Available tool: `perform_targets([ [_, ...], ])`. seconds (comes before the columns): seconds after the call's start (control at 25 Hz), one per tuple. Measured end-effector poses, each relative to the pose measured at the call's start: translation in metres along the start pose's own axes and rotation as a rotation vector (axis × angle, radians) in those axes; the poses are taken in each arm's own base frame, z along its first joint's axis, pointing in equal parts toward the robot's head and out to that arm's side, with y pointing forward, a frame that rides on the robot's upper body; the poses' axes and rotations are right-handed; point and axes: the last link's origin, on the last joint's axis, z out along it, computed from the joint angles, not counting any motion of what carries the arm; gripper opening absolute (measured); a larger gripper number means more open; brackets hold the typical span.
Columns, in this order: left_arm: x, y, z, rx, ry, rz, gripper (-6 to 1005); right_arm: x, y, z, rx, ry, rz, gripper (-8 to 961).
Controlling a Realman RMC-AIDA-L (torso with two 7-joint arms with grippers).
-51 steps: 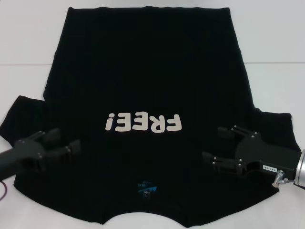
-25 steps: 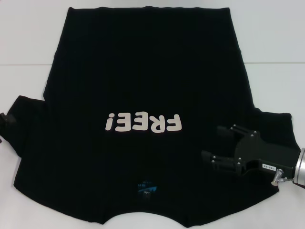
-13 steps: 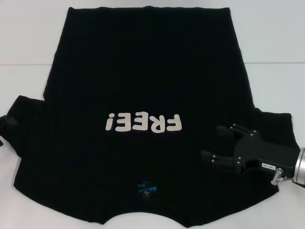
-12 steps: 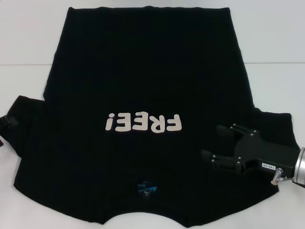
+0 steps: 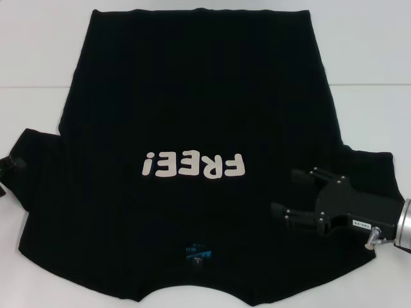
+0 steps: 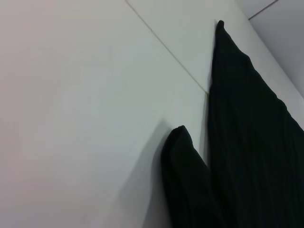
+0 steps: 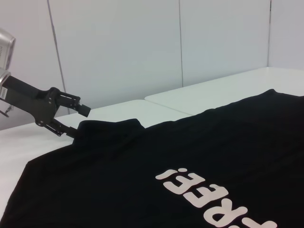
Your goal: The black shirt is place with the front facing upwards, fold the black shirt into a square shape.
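Left claw (image 5: 8,164) pulled back from over the black shirt (image 5: 192,115) to its left sleeve edge; opening unclear. Right claw (image 5: 292,192) stayed open, empty, over the right shoulder. Shirt flat on surface (image 5: 366,58), unfolded.

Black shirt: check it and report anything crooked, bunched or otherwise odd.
Nothing stands out. The black shirt lies flat and face up on the white table, sleeves spread, with no bunching visible. The left gripper is at the edge of the left sleeve; the right gripper hangs open over the right shoulder area.
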Motion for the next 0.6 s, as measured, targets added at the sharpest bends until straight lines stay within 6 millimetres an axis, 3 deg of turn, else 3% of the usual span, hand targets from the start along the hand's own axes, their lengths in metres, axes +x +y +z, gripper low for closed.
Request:
perform_targets([
  [0.6,-0.002,0.012,0.015,-0.015,-0.031,0.021,843,0.0,0.001,-0.001,-0.003,-0.005,0.002,924],
])
